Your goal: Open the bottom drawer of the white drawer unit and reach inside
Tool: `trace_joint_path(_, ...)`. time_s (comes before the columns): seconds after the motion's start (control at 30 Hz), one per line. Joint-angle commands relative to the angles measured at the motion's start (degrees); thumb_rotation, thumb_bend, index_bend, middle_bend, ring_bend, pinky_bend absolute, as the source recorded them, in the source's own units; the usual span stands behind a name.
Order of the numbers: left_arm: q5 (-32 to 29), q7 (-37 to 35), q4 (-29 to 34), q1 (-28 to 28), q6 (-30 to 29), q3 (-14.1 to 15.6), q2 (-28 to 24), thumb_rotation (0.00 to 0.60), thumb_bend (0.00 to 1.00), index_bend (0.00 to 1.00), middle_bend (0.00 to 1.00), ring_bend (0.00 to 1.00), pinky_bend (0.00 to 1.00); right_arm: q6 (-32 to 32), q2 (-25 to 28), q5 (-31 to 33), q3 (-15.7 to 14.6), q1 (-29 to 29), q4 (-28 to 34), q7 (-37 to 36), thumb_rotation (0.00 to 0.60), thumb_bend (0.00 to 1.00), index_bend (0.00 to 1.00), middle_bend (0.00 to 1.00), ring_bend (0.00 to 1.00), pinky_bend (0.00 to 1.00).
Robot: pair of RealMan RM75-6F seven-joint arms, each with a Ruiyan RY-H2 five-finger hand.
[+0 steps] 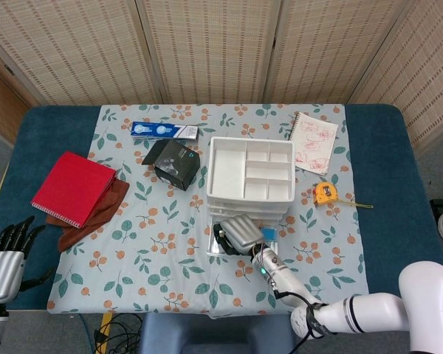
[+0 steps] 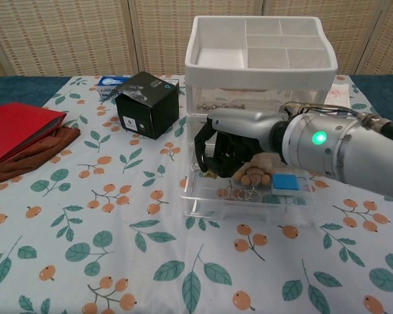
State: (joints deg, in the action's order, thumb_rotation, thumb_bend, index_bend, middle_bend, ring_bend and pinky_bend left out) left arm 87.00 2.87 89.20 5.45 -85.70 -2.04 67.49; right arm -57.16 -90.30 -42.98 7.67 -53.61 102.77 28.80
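Right hand (image 2: 232,147): dark fingers (image 2: 213,157) curled downward over the pulled-out bottom drawer (image 2: 249,196); fingertips sit just above or inside its left part. They grip a small gold clip; the fingers partly hide it. Silver back of the hand faces up, forearm with a green light running off to the right.

Drawer contents beside the fingers: a small brown object (image 2: 252,174), metal rings (image 2: 243,192), a blue pad (image 2: 285,182).

The drawer belongs to the white drawer unit (image 1: 249,177), which stands mid-table on the floral cloth (image 1: 162,243), its top tray divided into compartments.

Left hand (image 1: 6,254): at the table's near left edge, fingers spread apart, holding nothing.

Around the unit: black box (image 1: 178,164), red notebook (image 1: 73,188) on brown cloth (image 1: 96,215), yellow tape measure (image 1: 325,193), sketch pad (image 1: 314,141).
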Motion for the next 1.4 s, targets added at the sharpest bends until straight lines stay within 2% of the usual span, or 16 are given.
trace_joint_path(0.03, 0.1, 0.2, 0.3, 0.0, -0.1, 0.0, -0.1, 0.6, 0.18, 0.16, 0.06, 0.08, 0.08, -0.6, 3.0, -5.1, -3.0, 2.5, 3.7, -1.5, 0.6, 0.62, 0.61, 0.93, 1.0, 1.0)
trace_joint_path(0.3, 0.4, 0.8, 1.3, -0.2, -0.4, 0.2, -0.5, 0.6, 0.18, 0.16, 0.06, 0.08, 0.08, -1.1, 4.2, -13.7, -7.6, 6.3, 4.5, -3.8, 0.6, 0.61, 0.61, 0.93, 1.0, 1.0)
trace_joint_path(0.67, 0.5, 0.8, 1.7, -0.6, -1.0, 0.3, -0.7, 0.6, 0.18, 0.16, 0.06, 0.08, 0.08, 1.5, 2.6, -17.5, -9.1, 8.2, 1.4, -6.3, 0.6, 0.62, 0.6, 0.92, 1.0, 1.0)
trace_joint_path(0.77, 0.4, 0.7, 1.6, -0.7, -1.1, 0.3, -0.7, 0.6, 0.18, 0.16, 0.06, 0.08, 0.08, 2.1, 2.3, -17.8, -9.0, 8.4, 0.9, -6.5, 0.6, 0.61, 0.56, 0.91, 1.0, 1.0)
trace_joint_path(0.9, 0.4, 0.6, 1.4, -0.8, -1.2, 0.3, -0.7, 0.6, 0.18, 0.16, 0.06, 0.08, 0.08, 2.7, 2.1, -18.2, -8.9, 8.7, 0.6, -6.8, 0.6, 0.62, 0.45, 0.9, 1.0, 1.0)
trace_joint_path(1.13, 0.5, 0.5, 1.3, -0.7, -1.1, 0.4, -0.6, 0.6, 0.18, 0.16, 0.06, 0.08, 0.08, 3.4, 2.2, -18.4, -8.7, 9.2, 0.9, -6.6, 0.6, 0.62, 0.36, 0.9, 1.0, 1.0)
trace_joint_path(1.4, 0.7, 0.5, 1.3, -0.2, -0.8, 0.0, -0.7, 0.6, 0.18, 0.16, 0.06, 0.08, 0.08, -2.5, 6.5, -24.4, -7.4, 12.4, 4.9, -9.1, 0.6, 0.62, 0.26, 0.85, 1.0, 1.0)
